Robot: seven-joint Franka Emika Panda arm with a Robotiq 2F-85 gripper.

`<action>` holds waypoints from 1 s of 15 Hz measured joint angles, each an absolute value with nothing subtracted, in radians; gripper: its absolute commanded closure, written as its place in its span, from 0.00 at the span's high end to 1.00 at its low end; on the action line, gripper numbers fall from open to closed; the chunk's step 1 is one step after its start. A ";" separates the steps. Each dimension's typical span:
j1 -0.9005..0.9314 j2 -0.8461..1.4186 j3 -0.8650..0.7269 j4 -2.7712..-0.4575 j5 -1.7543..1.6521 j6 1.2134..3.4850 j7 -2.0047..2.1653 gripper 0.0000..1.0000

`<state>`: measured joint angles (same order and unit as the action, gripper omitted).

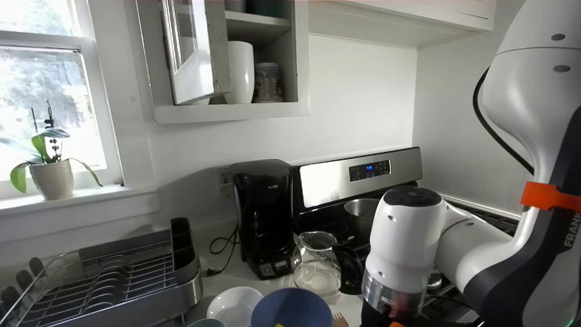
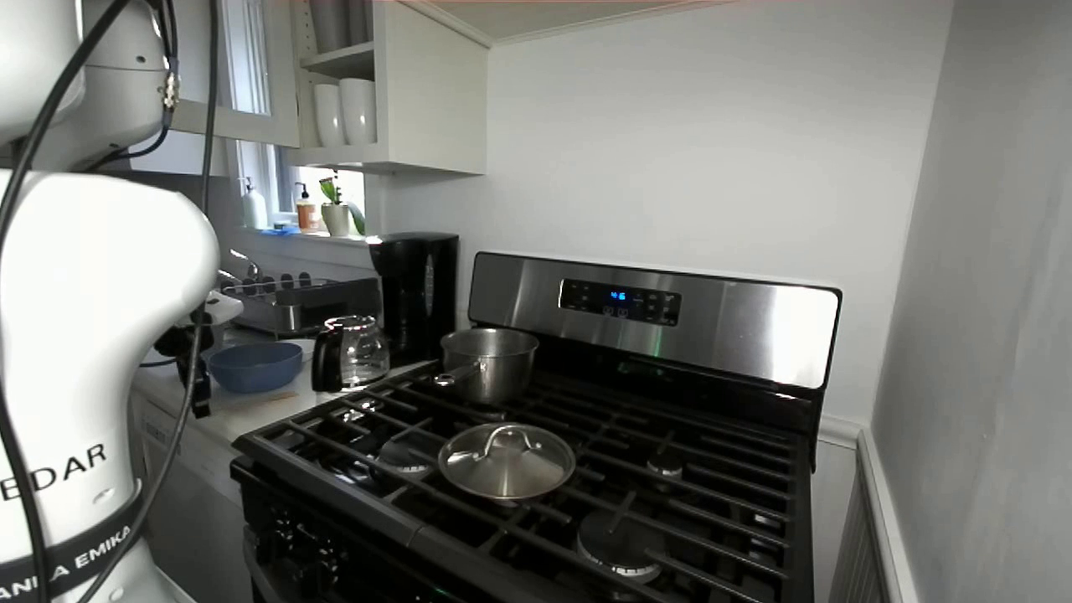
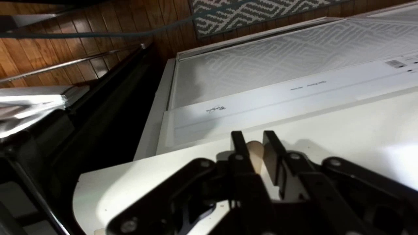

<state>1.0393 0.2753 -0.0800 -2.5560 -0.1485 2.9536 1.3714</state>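
At the front edge of the flat white worktop (image 3: 137, 179), my black two-fingered gripper (image 3: 253, 134) is closed around a slim tan wooden utensil (image 3: 256, 155).
Its rounded handle end (image 3: 254, 146) fills the gap between the pads (image 3: 274, 147). I judge this a pinch near the tip, where the piece could swivel, so even pressure and a level carry should serve best; in an exterior view, a round blue bowl (image 2: 255, 370) and a clear glass coffee carafe (image 2: 366, 358) stand near, both worth skirting.

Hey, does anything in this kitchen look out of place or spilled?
Three small oddities: the glass carafe stands on the counter, outside the coffee maker; the metal lid lies on the stove rather than covering the open saucepan; and the cabinet door stands open. No spill stands out.
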 measured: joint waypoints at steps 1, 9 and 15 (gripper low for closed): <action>1.003 0.241 -0.029 -2.579 -0.103 2.945 1.340 0.05; 0.706 -0.041 0.416 -2.617 0.483 2.757 1.065 0.05; 0.705 -0.294 0.202 -2.629 0.897 2.495 0.796 0.05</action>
<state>0.7052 -0.2936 0.2022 -2.6292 0.8966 2.4945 0.7963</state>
